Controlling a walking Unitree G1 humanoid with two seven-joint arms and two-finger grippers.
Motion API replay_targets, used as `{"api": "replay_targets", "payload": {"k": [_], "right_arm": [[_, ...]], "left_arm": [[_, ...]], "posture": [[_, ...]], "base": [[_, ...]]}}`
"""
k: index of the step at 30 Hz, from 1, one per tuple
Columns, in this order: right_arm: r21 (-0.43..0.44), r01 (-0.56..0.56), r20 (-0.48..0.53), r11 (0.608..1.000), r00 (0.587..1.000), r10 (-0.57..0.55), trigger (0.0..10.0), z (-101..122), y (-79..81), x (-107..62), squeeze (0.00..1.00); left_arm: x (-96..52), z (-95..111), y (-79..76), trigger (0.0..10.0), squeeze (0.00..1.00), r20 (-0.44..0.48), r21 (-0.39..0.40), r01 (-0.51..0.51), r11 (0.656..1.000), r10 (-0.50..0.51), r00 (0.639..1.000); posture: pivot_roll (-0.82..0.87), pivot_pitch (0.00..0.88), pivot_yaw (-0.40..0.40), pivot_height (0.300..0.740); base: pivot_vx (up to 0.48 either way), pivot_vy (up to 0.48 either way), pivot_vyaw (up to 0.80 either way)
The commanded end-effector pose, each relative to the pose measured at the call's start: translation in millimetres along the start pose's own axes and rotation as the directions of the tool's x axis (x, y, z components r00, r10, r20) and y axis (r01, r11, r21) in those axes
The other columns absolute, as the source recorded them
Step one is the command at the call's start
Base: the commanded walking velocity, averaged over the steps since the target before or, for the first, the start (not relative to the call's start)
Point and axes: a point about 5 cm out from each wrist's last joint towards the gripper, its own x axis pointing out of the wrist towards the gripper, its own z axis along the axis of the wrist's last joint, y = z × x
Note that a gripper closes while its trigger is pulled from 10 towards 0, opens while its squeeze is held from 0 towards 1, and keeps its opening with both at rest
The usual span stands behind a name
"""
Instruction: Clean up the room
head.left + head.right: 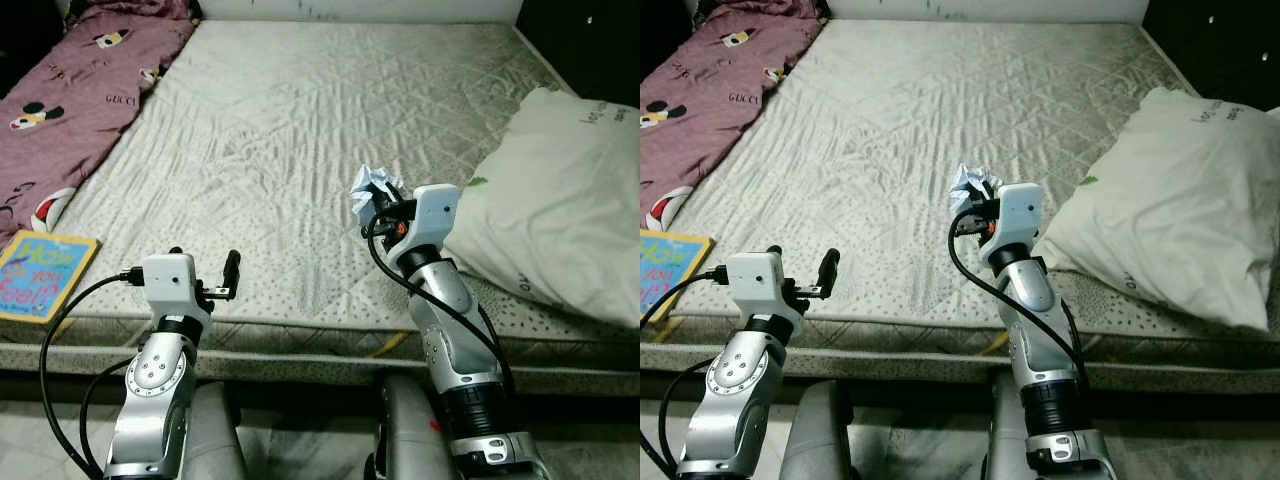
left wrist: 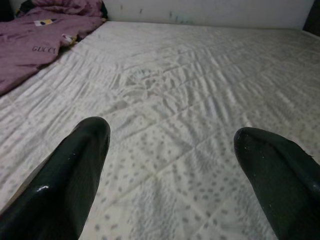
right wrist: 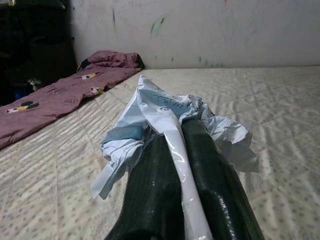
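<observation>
The right gripper (image 1: 378, 203) is raised above the quilted mattress (image 1: 290, 130), its two black fingers (image 3: 210, 165) pressed together on a crumpled sheet of white paper (image 3: 165, 120) with blue writing on it; the paper is pinched between them and bulges out past the tips, clear of the mattress surface. In the head views this wad of paper sits just beside the near corner of the white pillow (image 1: 560, 200), which lies along the mattress's right side. The left gripper (image 1: 205, 270) hangs low over the near edge of the mattress, left of the right arm, its fingers (image 2: 75, 170) spread wide apart with nothing between them and only the dotted fabric of the mattress beyond. A maroon blanket (image 1: 75, 90) printed with cartoon mouse figures and lettering runs along the mattress's left side toward the far wall (image 3: 200, 30). A blue children's book (image 1: 45, 275) with yellow and red lettering lies at the mattress's near left corner, touching the blanket's near end and well apart from the paper.
</observation>
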Motion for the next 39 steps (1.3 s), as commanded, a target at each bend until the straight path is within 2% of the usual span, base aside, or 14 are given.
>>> {"api": "replay_targets", "payload": {"k": [1,11,17,39], "right_arm": [[0.011,0.011,0.002,1.000,1.000,-0.011,10.0,1.7,-0.3,2.6,0.00],[0.010,0.010,0.003,1.000,1.000,-0.010,10.0,2.0,0.1,5.3,0.00],[0.009,0.017,0.001,1.000,1.000,-0.017,10.0,1.4,-0.8,5.2,0.00],[0.022,0.024,-0.023,0.999,0.999,-0.024,10.0,-4.1,-2.8,3.1,0.00]], "left_arm": [[0.5,1.0,1.4,10.0,0.00,0.007,0.006,-0.009,1.000,0.009,1.000],[1.1,0.2,8.4,10.0,0.00,-0.010,-0.014,-0.097,0.995,0.096,0.995],[2.4,1.6,4.5,10.0,0.00,-0.008,0.000,-0.064,0.998,0.064,0.998],[4.4,1.1,6.9,10.0,0.00,0.008,-0.004,-0.073,0.997,0.074,0.997]], "posture": [[-0.05,0.000,-0.005,0.653],[-0.04,0.000,-0.008,0.710],[-0.04,0.000,-0.006,0.738],[-0.05,0.000,-0.009,0.740]], "base": [[0.000,0.000,0.00],[0.000,0.000,0.00],[0.000,0.000,0.00],[0.000,0.000,0.00]]}}
